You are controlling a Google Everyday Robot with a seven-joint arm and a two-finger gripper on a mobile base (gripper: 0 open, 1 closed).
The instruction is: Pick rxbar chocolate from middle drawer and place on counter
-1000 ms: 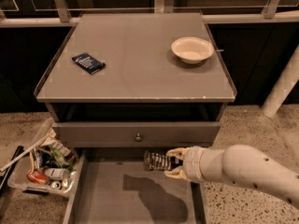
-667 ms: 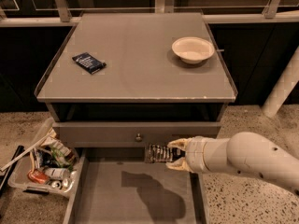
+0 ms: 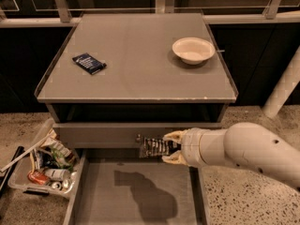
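Observation:
My gripper (image 3: 171, 147) is shut on the rxbar chocolate (image 3: 154, 147), a small black wrapper with white lettering. It holds the bar level in the air, in front of the grey drawer front with the round knob (image 3: 138, 137). Below it the middle drawer (image 3: 108, 205) stands pulled out, its grey floor bare except for the arm's shadow. The counter (image 3: 140, 69) is the broad grey top above and behind the gripper. My white arm (image 3: 243, 151) comes in from the right.
A dark blue packet (image 3: 89, 63) lies at the counter's left, and a white bowl (image 3: 193, 49) sits at its right. A clear bin of clutter (image 3: 42, 163) stands on the floor left of the drawer. A white post (image 3: 283, 90) rises at the right.
My gripper has risen with the bar, from just over the drawer's back edge to in front of the knobbed drawer front. The arm has drawn upward with it.

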